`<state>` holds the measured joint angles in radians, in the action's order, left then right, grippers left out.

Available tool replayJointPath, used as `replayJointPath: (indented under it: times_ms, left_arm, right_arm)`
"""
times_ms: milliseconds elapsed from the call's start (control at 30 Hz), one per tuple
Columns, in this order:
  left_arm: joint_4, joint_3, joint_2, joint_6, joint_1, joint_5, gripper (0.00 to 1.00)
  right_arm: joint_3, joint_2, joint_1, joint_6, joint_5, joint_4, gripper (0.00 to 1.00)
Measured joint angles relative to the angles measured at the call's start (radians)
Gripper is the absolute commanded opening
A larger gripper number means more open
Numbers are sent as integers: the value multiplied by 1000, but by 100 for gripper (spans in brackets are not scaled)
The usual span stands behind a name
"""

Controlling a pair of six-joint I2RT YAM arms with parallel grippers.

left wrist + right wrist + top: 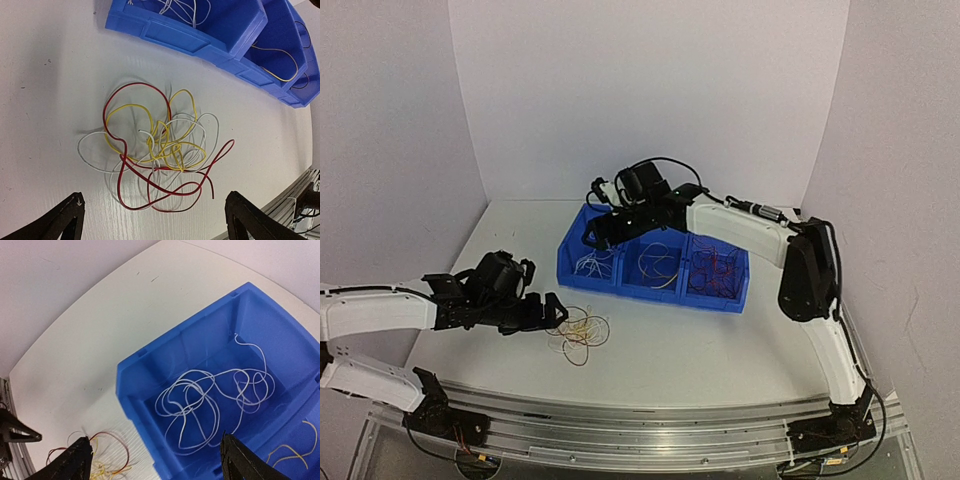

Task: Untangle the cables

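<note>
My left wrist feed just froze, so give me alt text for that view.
A loose tangle of red, yellow and white cables lies on the white table, ahead of the left fingers, which stand wide open at the bottom corners and touch nothing. Blue bins run along the top edge; one holds white wire, the next a yellow wire.

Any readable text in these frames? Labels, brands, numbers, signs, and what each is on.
No text can be read in any view.
On the blue bins: plain walls, no label or number.
On the cables: no print visible on the wires.
On the arms: no brand or marking legible; any there is too small to tell.
</note>
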<state>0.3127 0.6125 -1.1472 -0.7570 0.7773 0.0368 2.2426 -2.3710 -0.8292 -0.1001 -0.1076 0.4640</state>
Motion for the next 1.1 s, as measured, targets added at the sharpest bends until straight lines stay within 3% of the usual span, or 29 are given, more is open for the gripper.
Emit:
replayJointPath:
  times_ms: [233, 367, 533, 767, 833, 900, 1033, 1100]
  left_arm:
    - [-72, 2, -97, 8, 1, -38, 90]
    - [-93, 1, -121, 15, 1, -79, 90]
    - [-148, -52, -78, 13, 1, -130, 90]
    - [-168, -109, -9, 3, 1, -164, 87]
    - [-168, -112, -9, 1, 1, -166, 86]
    - [-169, -112, -12, -1, 1, -166, 85]
    - [-192, -112, -41, -6, 1, -164, 84]
    - [-207, -112, -64, -12, 1, -158, 82]
  right_arm:
    - [-412, 339, -100, 56, -27, -25, 83]
    - [-589, 434, -166, 150, -81, -30, 82]
    - [-683, 415, -182, 230, -117, -11, 79]
    - [-592, 254, -166, 266, -84, -12, 70]
    - [-547, 199, -165, 277, -62, -13, 64]
    - [-515, 160, -165, 282, -46, -16, 50]
    - [-484, 125, -165, 279, -32, -17, 2]
    - [-476, 125, -165, 273, -32, -17, 0]
